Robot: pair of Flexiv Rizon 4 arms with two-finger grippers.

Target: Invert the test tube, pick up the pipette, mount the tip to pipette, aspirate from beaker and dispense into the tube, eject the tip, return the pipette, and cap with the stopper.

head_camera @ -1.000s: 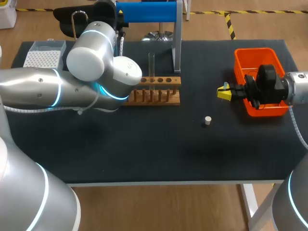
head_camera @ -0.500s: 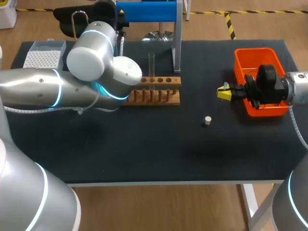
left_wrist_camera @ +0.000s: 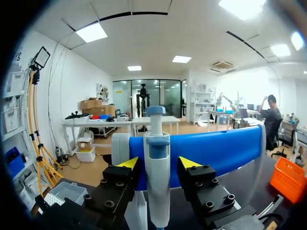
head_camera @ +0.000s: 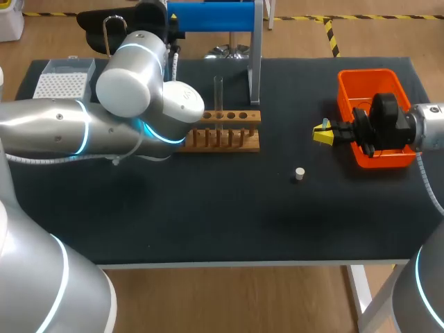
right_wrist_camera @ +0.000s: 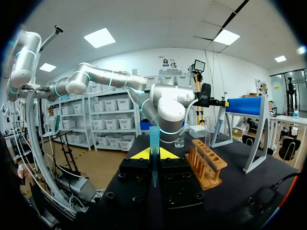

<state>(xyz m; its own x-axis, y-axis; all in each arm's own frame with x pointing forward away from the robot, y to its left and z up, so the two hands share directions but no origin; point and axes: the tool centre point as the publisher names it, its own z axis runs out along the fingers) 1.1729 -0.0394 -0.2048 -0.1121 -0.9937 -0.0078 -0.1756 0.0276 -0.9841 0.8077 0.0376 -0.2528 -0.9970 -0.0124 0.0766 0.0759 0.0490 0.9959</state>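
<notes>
Blue tip [right_wrist_camera: 154,138] seemingly in right tool [right_wrist_camera: 154,153]

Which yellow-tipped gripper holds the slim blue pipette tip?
The right gripper, shut on the blue pipette tip; the left gripper only flanks the white-and-blue pipette.

The surface [head_camera: 208,215] is matt black and looks cloth-like. Near its back edge the rack [head_camera: 225,133] is brown wood with a light sheen, and the test tube [head_camera: 218,90] in it is clear and glassy. The bin [head_camera: 345,94] by the right edge is glossy orange plastic. The stopper [head_camera: 299,173] is dull white. The pipette [left_wrist_camera: 157,191] is smooth white and pale-blue plastic, the pipette tip [right_wrist_camera: 154,136] translucent blue plastic. The right gripper [right_wrist_camera: 153,154] has matt black metal blocks and yellow tips. The left arm [head_camera: 132,76] has glossy silver shells.
</notes>
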